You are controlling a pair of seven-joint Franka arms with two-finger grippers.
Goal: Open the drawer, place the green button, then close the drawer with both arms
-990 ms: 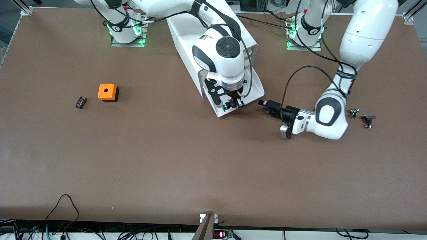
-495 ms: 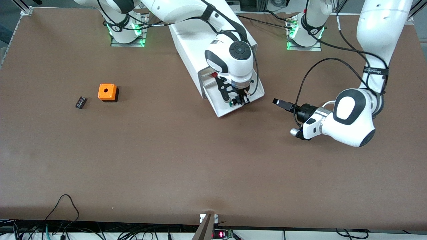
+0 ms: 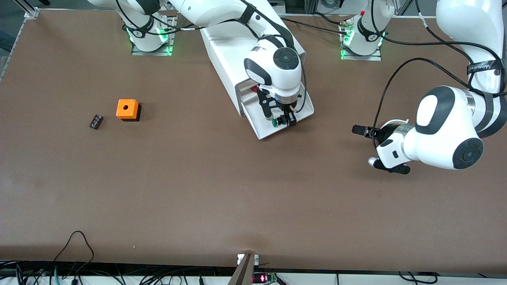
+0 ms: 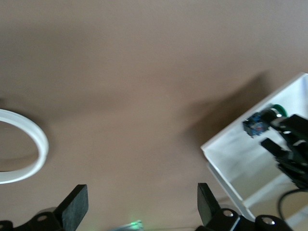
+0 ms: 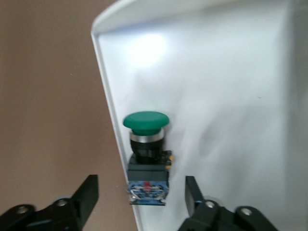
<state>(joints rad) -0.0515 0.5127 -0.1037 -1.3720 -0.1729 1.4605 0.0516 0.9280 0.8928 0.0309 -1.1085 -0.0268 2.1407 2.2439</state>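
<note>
We set the button (image 5: 147, 156) in the drawer (image 3: 264, 128), right pincer (image 3: 286, 121) released above it, left pincer (image 3: 362, 130) released, moving over the worktop (image 3: 198, 190).

Partly hidden under the right arm's white wrist (image 3: 277, 75): the pulled-out wide shallow white plastic drawer (image 3: 263, 128). Too small to identify, beside the orange cube (image 3: 127, 109): a small dark part (image 3: 95, 121).

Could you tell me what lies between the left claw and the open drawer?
Only bare brown table separates the left claw from the drawer, as the front view shows.
</note>
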